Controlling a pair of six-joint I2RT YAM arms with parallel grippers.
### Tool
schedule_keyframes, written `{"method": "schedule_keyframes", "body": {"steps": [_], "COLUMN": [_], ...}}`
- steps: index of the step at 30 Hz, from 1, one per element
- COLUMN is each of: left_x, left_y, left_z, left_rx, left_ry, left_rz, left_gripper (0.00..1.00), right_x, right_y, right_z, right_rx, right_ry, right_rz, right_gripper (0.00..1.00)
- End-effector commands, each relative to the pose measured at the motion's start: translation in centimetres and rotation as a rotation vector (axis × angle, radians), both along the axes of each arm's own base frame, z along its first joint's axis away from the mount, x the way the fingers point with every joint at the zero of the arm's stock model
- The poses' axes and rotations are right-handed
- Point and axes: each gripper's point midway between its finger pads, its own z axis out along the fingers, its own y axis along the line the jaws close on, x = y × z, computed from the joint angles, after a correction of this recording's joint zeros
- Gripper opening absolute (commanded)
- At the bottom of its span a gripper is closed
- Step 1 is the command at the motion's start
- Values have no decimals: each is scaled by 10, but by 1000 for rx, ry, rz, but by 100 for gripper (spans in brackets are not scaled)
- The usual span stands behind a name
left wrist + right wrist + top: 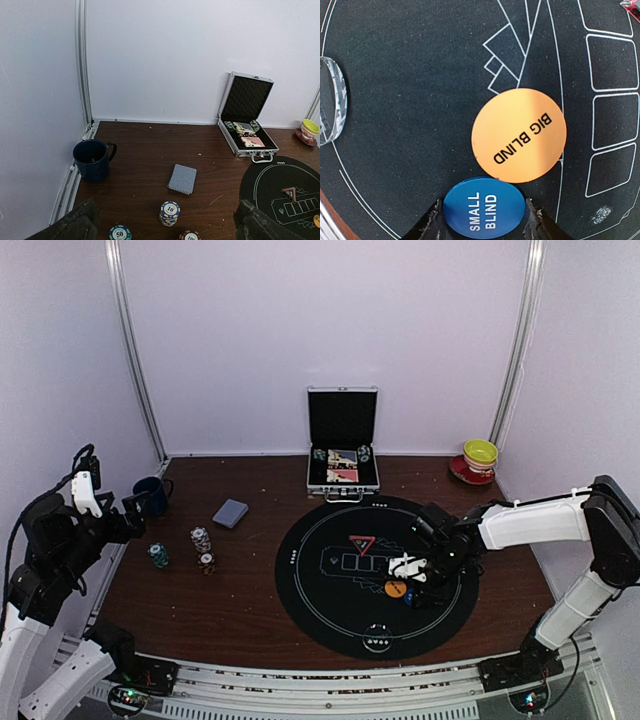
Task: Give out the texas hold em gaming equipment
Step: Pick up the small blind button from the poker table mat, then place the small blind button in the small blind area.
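On the black round mat (320, 590) lie an orange "BIG BLIND" button (519, 135) (396, 589) and a blue "SMALL BLIND" button (484, 208), their edges touching. My right gripper (484, 220) (415, 585) is low over the mat, a finger pressed against each side of the blue button. A clear-white round button (330, 100) shows at the left edge. On the wood at the left are a grey-blue deck of cards (182, 178) (230, 513) and chip stacks (170, 212) (201, 539). My left gripper (165, 230) (130, 515) hangs open above them, holding nothing.
An open silver case (343, 455) (247, 120) with cards and chips inside stands at the back. A dark blue mug (152, 496) (92, 159) sits at the far left by the wall rail. A yellow-green cup on a red saucer (478, 462) is at the back right.
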Motion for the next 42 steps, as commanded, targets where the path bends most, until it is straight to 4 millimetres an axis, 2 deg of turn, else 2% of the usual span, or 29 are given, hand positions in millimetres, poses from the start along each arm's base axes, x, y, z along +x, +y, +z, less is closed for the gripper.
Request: {"method": "schedule_keyframes", "body": {"steps": [1, 4, 9, 15, 20, 26, 27, 29, 35, 40, 42], "left_x": [2, 2, 3, 4, 5, 5, 6, 6, 7, 6, 6], "left_y": [2, 2, 2, 2, 4, 4, 4, 4, 4, 4, 3], "left_z": [8, 7, 7, 6, 5, 5, 4, 3, 2, 3, 3], "left_rx": [-3, -1, -1, -1, 1, 0, 0, 3, 5, 4, 4], "left_ry": [-40, -37, -33, -31, -26, -25, -22, -17, -14, -17, -18], "left_rz": [9, 8, 7, 11, 16, 19, 19, 18, 17, 16, 16], "left_gripper": [98, 98, 98, 98, 98, 98, 98, 98, 98, 98, 98], "right_x": [-12, -11, -9, 2, 23, 67, 70, 85, 111, 113, 112], "right_y": [-6, -5, -1, 15, 51, 122, 130, 156, 219, 245, 251], "right_z": [-12, -7, 8, 48, 79, 95, 88, 91, 83, 56, 52], "right_rx": [-32, -18, 8, 91, 132, 167, 157, 177, 223, 183, 181], "right_ry": [49, 39, 13, -77, -108, -127, -119, -141, -154, -138, -144], "right_rz": [13, 16, 19, 24, 39, 35, 36, 31, 7, 17, 13], "right_gripper": [49, 44, 42, 40, 41, 40, 40, 40, 40, 40, 40]}}
